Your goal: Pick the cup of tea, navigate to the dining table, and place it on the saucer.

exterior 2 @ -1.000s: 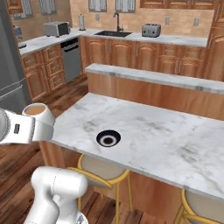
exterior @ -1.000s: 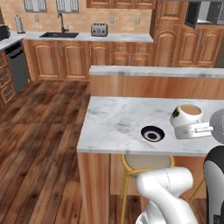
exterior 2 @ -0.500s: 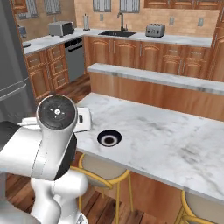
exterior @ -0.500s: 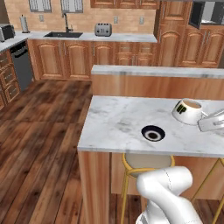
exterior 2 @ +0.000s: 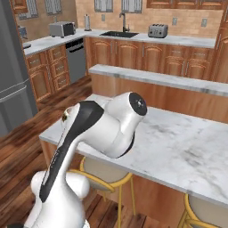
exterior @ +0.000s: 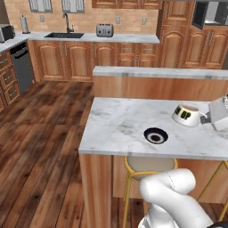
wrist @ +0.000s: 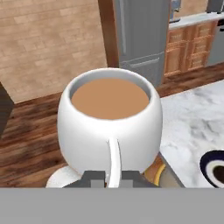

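Note:
The cup of tea [exterior: 186, 115], white with a dark green mark and brown liquid, hangs a little above the dining table [exterior: 116, 124], to the right of and just behind the saucer [exterior: 156, 135]. My gripper [exterior: 206, 118] comes in from the right and is shut on the cup's handle. In the hand view the cup of tea [wrist: 109, 127] is close up, its handle pinched at my gripper [wrist: 109, 177]. The black saucer [wrist: 214, 168] peeks in at the lower right on the marble dining table [wrist: 192, 127]. In the right base view my arm hides the cup.
A raised ledge [exterior: 156, 72] runs along the table's far side. Yellow stools [exterior: 147, 167] stand under its near edge. A back counter holds a sink [exterior: 64, 34] and toaster [exterior: 104, 30]. A grey fridge [exterior 2: 13, 67] stands at left. Open wood floor [exterior: 44, 133] lies to the left.
The whole scene shifted slightly as the base moved. My arm swung across the right base view and now blocks much of it. The cup stays held near the saucer.

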Robot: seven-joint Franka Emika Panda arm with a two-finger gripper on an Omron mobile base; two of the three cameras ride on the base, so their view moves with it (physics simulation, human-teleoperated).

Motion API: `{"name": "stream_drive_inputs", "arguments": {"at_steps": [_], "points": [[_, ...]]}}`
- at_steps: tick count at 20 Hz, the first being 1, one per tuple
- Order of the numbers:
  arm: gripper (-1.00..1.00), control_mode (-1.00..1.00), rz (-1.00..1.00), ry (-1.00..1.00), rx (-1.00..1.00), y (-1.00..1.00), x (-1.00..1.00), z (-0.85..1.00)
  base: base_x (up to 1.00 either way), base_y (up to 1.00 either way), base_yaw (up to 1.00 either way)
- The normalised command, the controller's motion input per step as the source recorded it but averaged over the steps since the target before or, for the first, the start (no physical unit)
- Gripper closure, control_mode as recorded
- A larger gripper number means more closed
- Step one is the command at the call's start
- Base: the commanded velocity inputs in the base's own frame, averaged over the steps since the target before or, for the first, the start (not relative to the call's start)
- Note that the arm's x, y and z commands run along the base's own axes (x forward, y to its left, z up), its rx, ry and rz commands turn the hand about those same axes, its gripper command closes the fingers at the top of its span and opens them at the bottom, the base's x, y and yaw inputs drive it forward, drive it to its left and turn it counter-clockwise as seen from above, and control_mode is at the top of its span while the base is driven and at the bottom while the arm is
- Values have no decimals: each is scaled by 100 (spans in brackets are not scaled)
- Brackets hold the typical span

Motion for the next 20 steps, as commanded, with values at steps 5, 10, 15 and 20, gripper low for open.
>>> {"name": "stream_drive_inputs", "arguments": {"at_steps": [5,10,15,20], "points": [[100,-100,33,0,0,-33,68,-39,0,0,0],[100,-100,21,0,-1,-11,72,-43,0,0,0],[100,-100,9,0,-5,-2,57,-50,0,0,0],[100,-100,0,0,-9,-10,38,-50,0,0,0]]}}
